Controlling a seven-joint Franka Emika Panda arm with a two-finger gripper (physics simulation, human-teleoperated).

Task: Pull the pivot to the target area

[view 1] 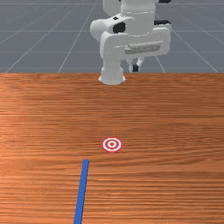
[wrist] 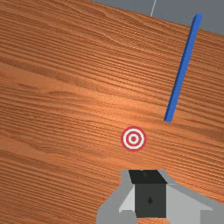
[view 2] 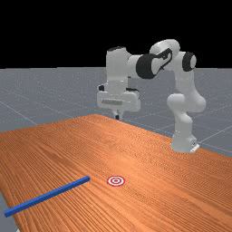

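Working outward from the hand [view 1: 135, 68]: find it raised over the bench [view 1: 166, 113], closed right up, ending in one dark tip in the front and far views. See nothing held, nothing touched. Cannot make out a seam between the fingers [wrist: 150, 208]. Note fingers cut off by the wrist view's bottom edge, and arm [view 1: 138, 19] by the front view's top edge. Next out, see red-and-white ringed mark [view 1: 112, 144] flat on the bench, well apart from the hand, uncovered in all three views. Beyond, find blue bar [view 1: 82, 188] lying flat, inner end near the mark but not touching, toward the front view's left. Note outer end cut off by the front view's bottom edge; in the wrist view, see it jut past the bench's edge, over grey floor [wrist: 214, 13].
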